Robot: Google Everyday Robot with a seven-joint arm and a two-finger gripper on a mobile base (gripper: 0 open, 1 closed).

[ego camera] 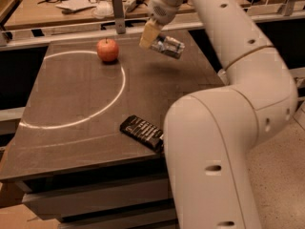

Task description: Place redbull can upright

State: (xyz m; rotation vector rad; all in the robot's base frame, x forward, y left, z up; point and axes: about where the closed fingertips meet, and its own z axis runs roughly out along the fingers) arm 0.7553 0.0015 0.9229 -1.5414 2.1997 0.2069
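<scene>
Upper centre: the tan-fingered gripper (pixel 153 36) pinched the slim, shiny metal redbull can (pixel 170 46), tilted sideways above the matte brown table (pixel 71 97). Its lettering was illegible.

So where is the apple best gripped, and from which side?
Probably across its widest middle, coming straight down from above. The apple is round and stands free on the table, so both its sides are open. The gripper is up to its right, shut on the tilted redbull can, so it must be freed first.
</scene>
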